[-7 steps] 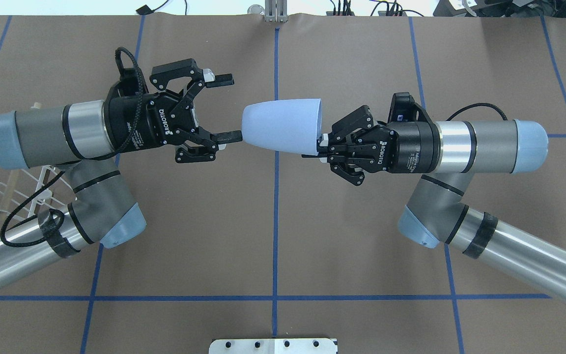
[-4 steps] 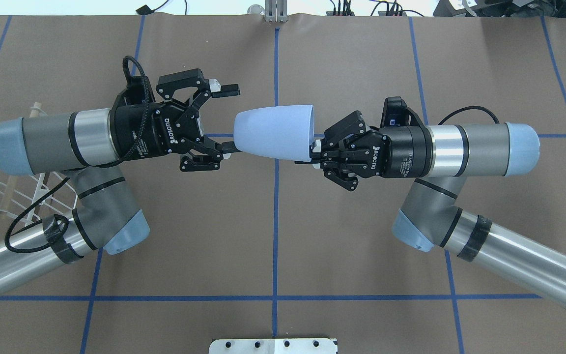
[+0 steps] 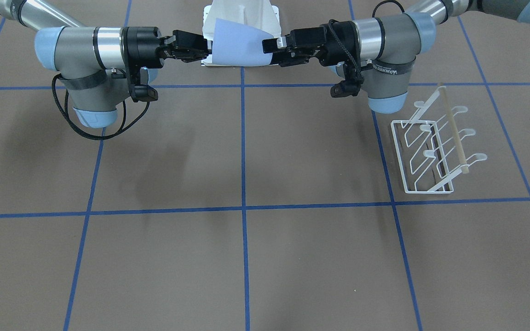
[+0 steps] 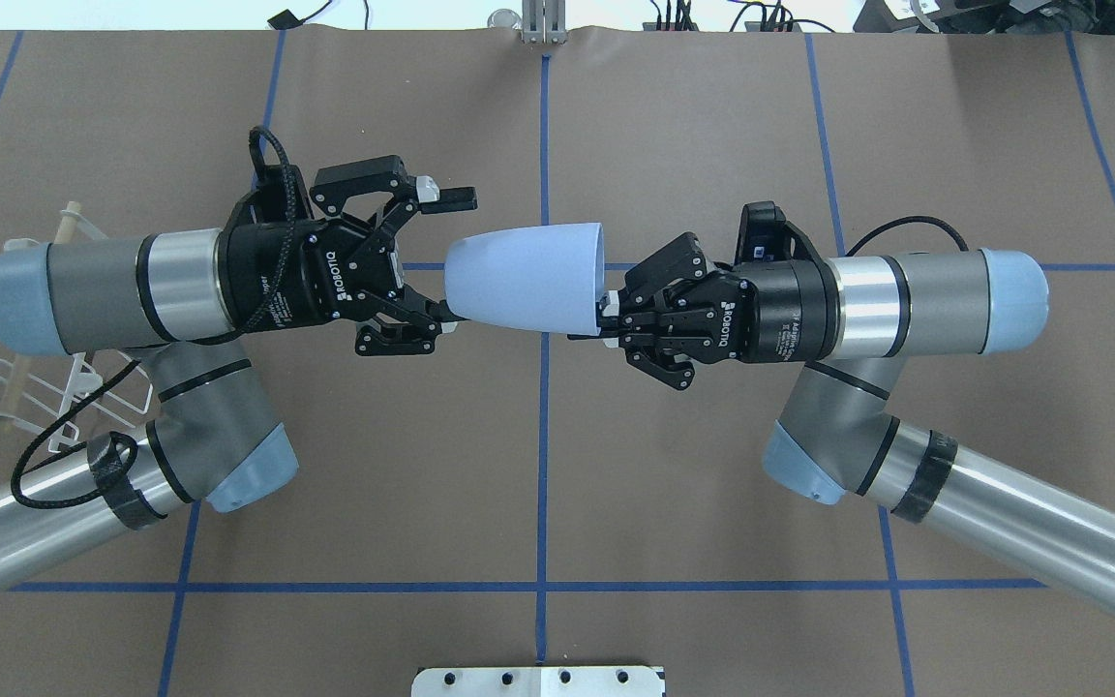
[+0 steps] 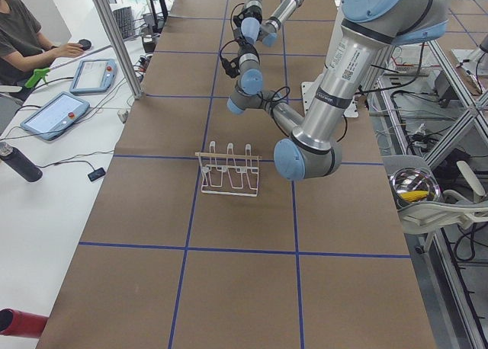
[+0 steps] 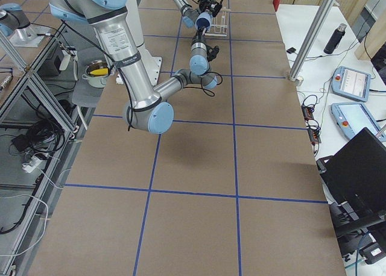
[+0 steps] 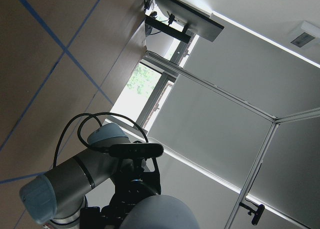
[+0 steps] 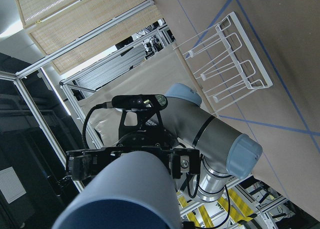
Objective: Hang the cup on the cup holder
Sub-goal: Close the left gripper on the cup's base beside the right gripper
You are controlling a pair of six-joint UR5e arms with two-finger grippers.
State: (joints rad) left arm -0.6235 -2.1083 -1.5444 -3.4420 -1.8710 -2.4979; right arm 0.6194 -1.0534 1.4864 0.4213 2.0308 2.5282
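1. Table (image 4: 712, 465): matte brown paper, blue tape grid.
2. Cup holder (image 3: 430, 151): white wire rack, wooden rod, capped prongs; on the table at robot's left, well apart from the cup.
3. Cup (image 4: 528, 276): matte lavender-blue tapered tumbler, sideways in the air, mid-table.
4. Left gripper (image 4: 441, 257): black, "ROBOTIQ" printed; fingers apart, straddling cup's closed end.
5. Right gripper (image 4: 601, 319): black, clamped on cup's rim.

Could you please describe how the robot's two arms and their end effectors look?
Both the left arm and the right arm have silver tubes, grey joints and pale blue caps. A black cable loops at each wrist, and black bands wrap the tubes. The left end effector and right end effector are black two-fingered linkages with white ROBOTIQ lettering.
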